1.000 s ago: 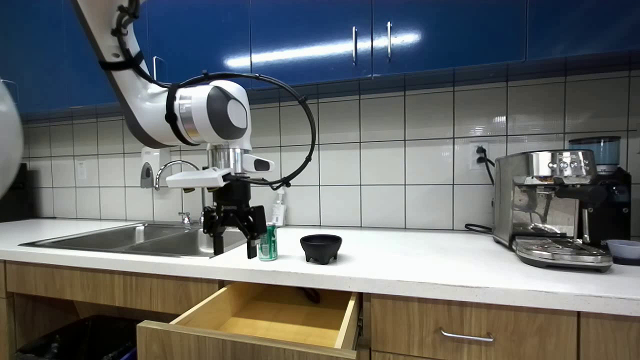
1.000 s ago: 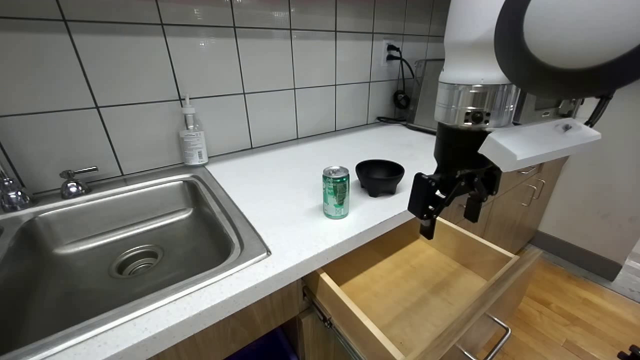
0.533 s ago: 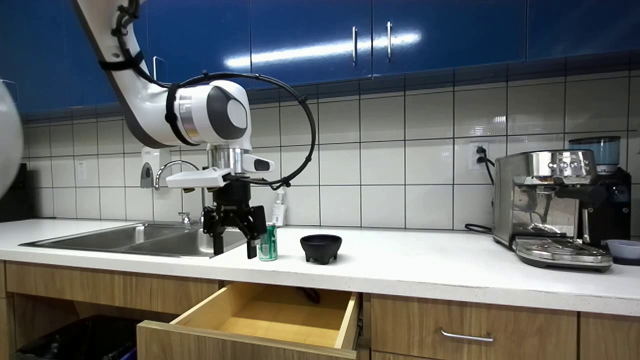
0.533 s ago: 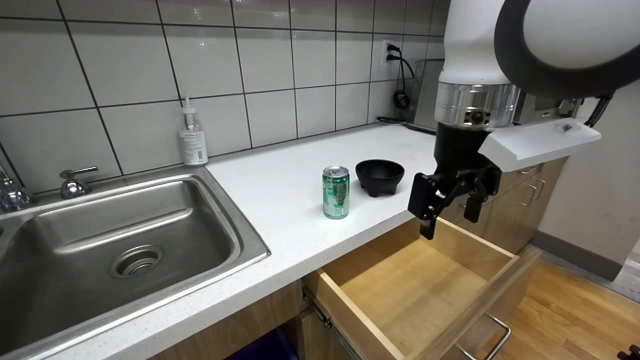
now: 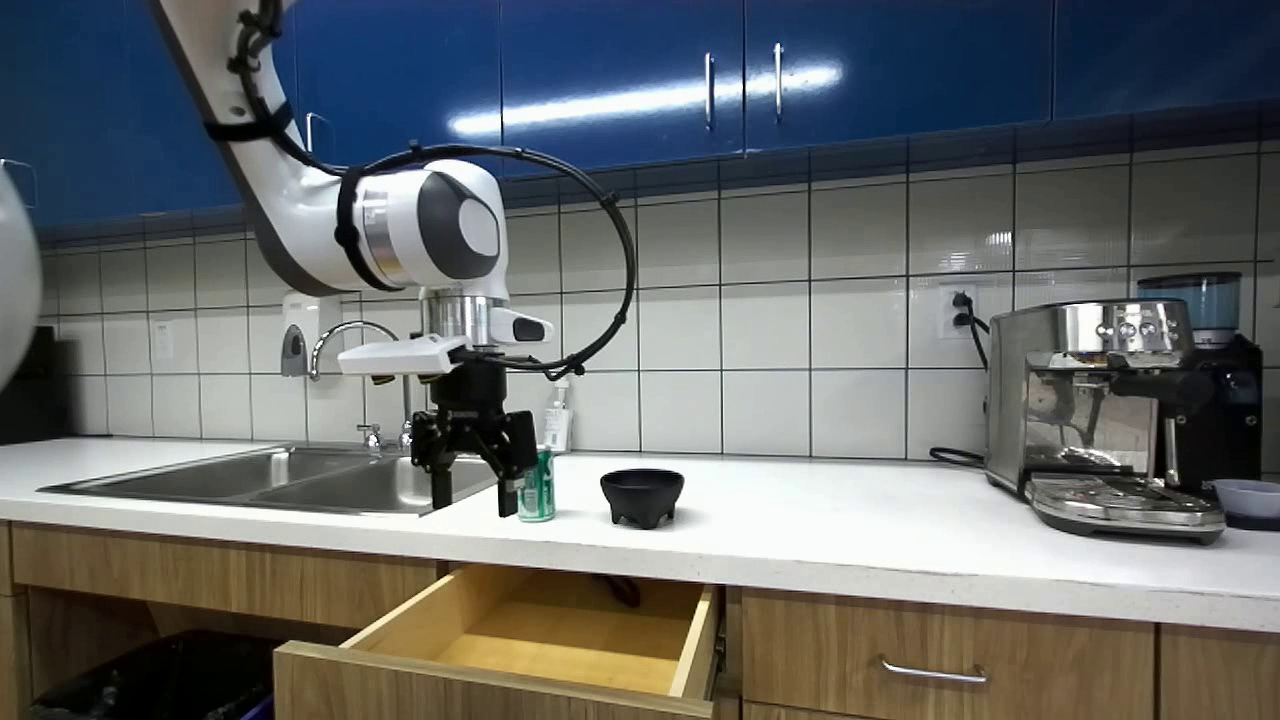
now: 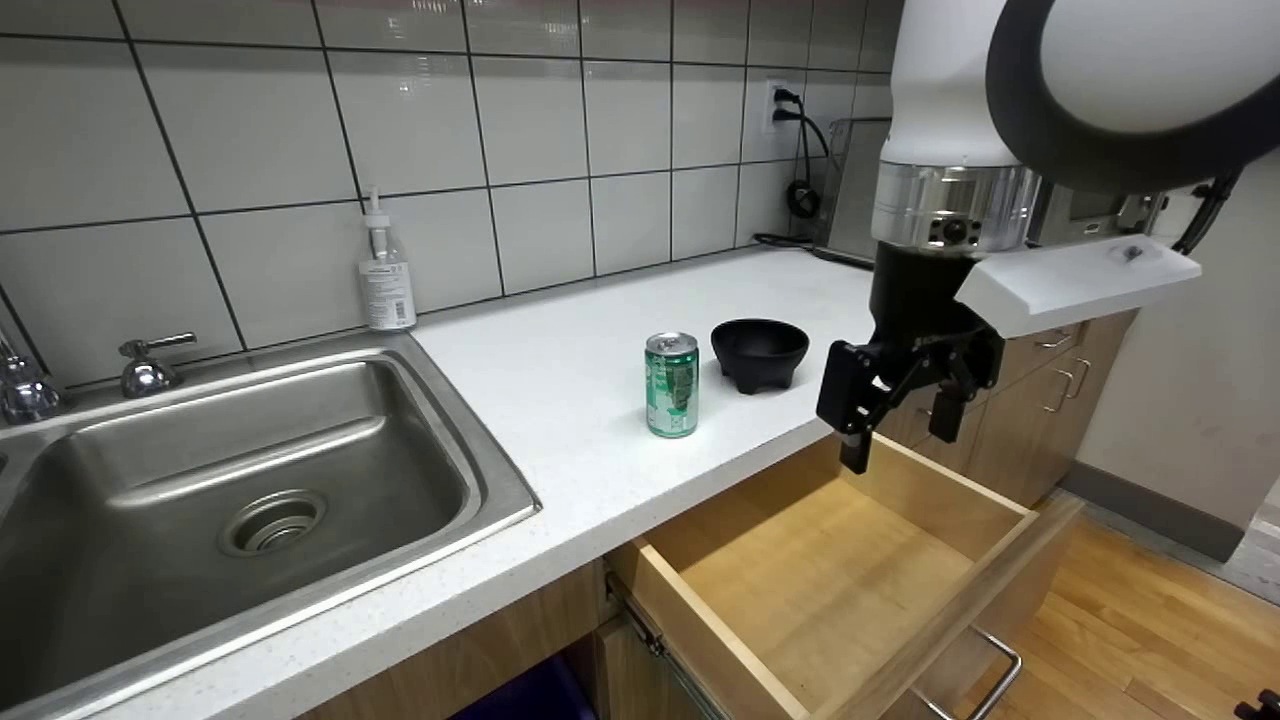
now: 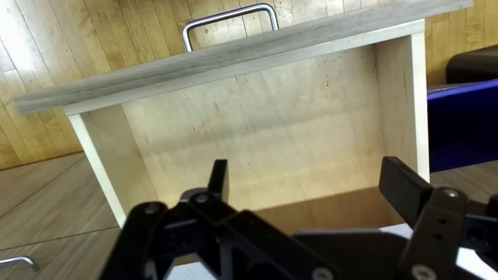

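Presently, the black two-finger end effector (image 7: pixel 305 175) of the white robot arm (image 5: pixel 310 220) hangs above the pulled-out pale wooden drawer (image 7: pixel 249 136). Its fingers (image 7: pixel 402 190) stand wide apart with nothing held between them, and this is clearest in the wrist view, where the drawer bottom is seen through the gap. The same view alone shows small dark specks (image 7: pixel 327 83), scattered near one front corner of this bottom. The curved silver metal handle (image 7: pixel 229 15) is visible there, and also in an exterior view, together with the yellowish plank floor (image 6: pixel 1150 640). By contrast, a small dark curved shape (image 5: pixel 625 593) at the back of the drawer, too unclear to name, appears only in an exterior view.

In an exterior view, one finger seems just beside the upright green and silver cylindrical can (image 5: pixel 540 490); but in an exterior view, where the black, round, short-footed bowl (image 6: pixel 760 350) shows between them, the two are well apart. Can and bowl stand near each other on the white bench (image 6: pixel 560 400) in both exterior views. The stainless steel sink (image 5: pixel 210 482) is seen at full length in an exterior view, and its round drain (image 6: pixel 272 522) in an exterior view. Besides, an exterior view takes in the glossy blue wall cabinets (image 5: pixel 620 60) and the silver box-shaped coffee machine (image 5: pixel 1080 420), of which elsewhere only a part shows behind the arm.
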`<move>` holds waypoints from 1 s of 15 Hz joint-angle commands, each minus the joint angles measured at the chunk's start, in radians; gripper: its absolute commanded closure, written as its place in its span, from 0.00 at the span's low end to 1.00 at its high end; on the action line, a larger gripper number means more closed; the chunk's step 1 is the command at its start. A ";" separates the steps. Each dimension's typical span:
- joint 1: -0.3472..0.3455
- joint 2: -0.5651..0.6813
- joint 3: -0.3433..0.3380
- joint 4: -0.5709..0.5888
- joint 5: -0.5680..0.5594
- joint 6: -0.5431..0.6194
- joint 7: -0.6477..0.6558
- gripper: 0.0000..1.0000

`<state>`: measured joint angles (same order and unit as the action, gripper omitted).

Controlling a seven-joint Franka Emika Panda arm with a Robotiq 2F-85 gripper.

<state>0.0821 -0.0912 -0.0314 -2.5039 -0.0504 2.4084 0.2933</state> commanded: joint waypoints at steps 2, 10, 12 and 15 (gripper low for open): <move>-0.042 0.008 0.014 0.042 0.020 -0.014 -0.038 0.00; -0.038 0.040 0.035 0.122 -0.004 0.000 -0.022 0.00; -0.039 0.053 0.045 0.143 -0.047 0.016 0.012 0.00; -0.039 0.085 0.049 0.190 -0.077 0.030 0.026 0.00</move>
<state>0.0589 -0.0495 -0.0022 -2.3751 -0.0852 2.4285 0.2870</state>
